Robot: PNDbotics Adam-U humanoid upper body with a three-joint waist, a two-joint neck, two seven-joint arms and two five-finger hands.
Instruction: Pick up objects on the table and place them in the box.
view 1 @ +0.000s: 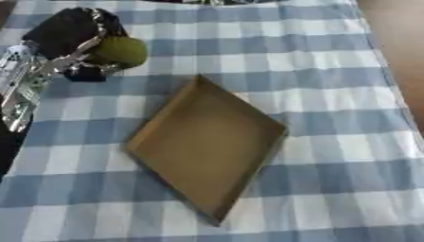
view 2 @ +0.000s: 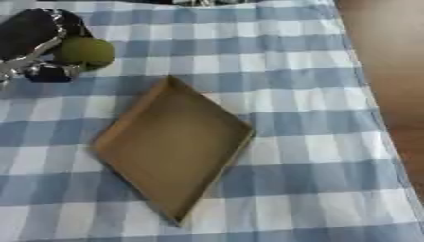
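My left hand (view 1: 70, 38) comes in from the upper left, black with silver joints, its fingers curled round an oblong green fruit (view 1: 122, 51). Hand and fruit sit above the checked cloth, up and to the left of the box's far corner. The shallow brown cardboard box (view 1: 162, 124) lies turned like a diamond in the middle of the table, and nothing lies inside it. My right hand shows in neither view.
A blue and white checked cloth (view 1: 331, 94) lies over the table. The cloth's right edge runs down the right side, with brown table top (view 2: 389, 56) beyond it. A few small things show dimly at the far edge.
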